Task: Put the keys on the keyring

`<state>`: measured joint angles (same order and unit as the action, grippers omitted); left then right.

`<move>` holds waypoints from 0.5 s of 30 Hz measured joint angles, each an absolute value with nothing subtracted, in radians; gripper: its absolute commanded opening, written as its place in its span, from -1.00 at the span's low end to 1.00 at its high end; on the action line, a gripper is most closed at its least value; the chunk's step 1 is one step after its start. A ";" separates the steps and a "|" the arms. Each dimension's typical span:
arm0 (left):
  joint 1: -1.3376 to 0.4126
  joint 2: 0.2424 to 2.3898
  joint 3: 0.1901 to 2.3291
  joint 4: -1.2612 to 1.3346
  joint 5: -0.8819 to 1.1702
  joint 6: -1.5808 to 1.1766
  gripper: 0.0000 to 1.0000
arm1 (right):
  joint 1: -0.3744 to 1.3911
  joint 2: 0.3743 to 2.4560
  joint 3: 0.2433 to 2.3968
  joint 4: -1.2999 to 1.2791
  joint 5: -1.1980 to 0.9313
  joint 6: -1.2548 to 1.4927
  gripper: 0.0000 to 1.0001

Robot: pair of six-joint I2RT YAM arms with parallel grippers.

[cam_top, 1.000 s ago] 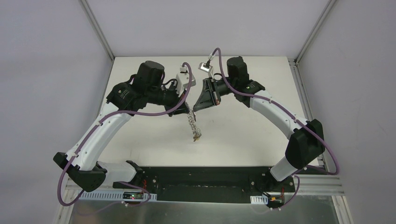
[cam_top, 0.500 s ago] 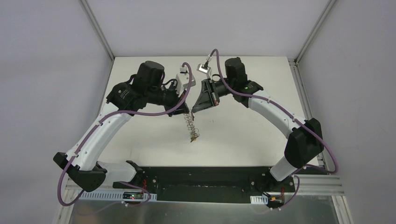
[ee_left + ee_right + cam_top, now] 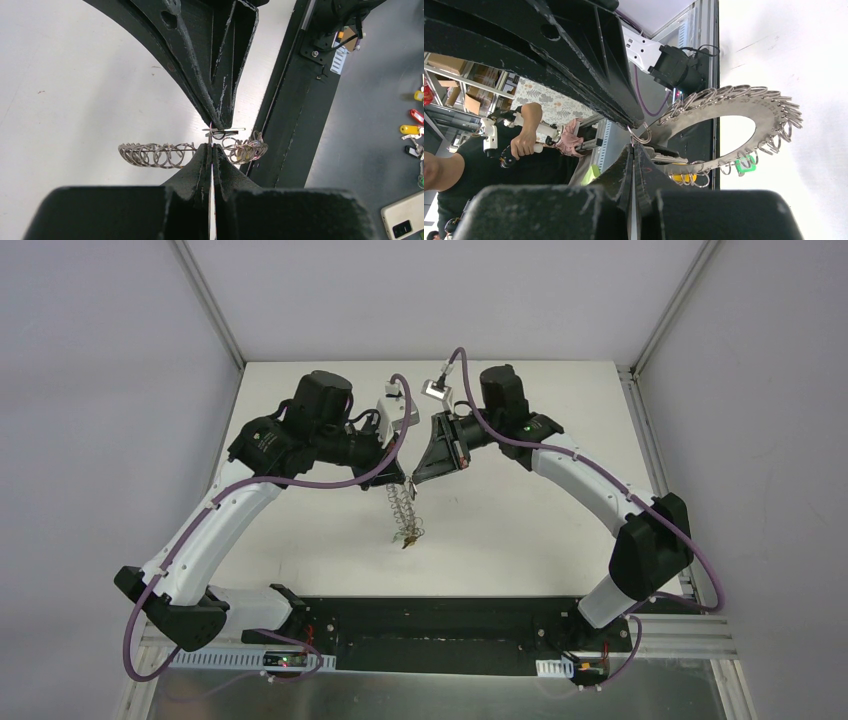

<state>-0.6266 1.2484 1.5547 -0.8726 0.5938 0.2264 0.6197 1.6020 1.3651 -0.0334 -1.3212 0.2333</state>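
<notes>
Top view: both arms meet tip to tip above mid-table (image 3: 320,540). The keyring (image 3: 402,508) hangs from the meeting point as a narrow dangling strand, its lower end well above the tabletop. Key colours are too small to tell here.

Left wrist view: the left gripper (image 3: 211,149) has its fingers pressed together, with the keyring's band passing right at the tips, so it is pinching the band. The fringe of rings runs out to either side, edge-on. The right gripper (image 3: 220,122) comes in from above, tip nearly touching. A single wire ring (image 3: 217,133) sits in the small gap between the tips.

Right wrist view: the right gripper's own fingers are pressed together too. I cannot tell whether they hold that wire ring or only touch it. Only this view shows the keyring face-on as an open flat loop. It also shows the green key (image 3: 744,165) and yellow-orange key (image 3: 684,177) hanging on the loop's fringe. No black head made out. A person (image 3: 484,165) appears in the background.
</notes>
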 measured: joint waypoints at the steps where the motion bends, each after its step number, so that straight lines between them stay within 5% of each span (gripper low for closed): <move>1: -0.627 1.248 1.555 -0.873 0.594 0.226 -1.00 | 0.620 1.602 1.365 -0.039 -1.321 0.228 -1.00; 15: -0.627 1.247 1.544 -0.870 0.594 0.226 -1.00 | 0.620 1.604 1.374 -0.081 -1.312 0.205 -1.00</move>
<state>-0.6266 1.2469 1.5436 -0.8696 0.5941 0.2264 0.6197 1.6043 1.3735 -0.0807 -1.3125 0.2047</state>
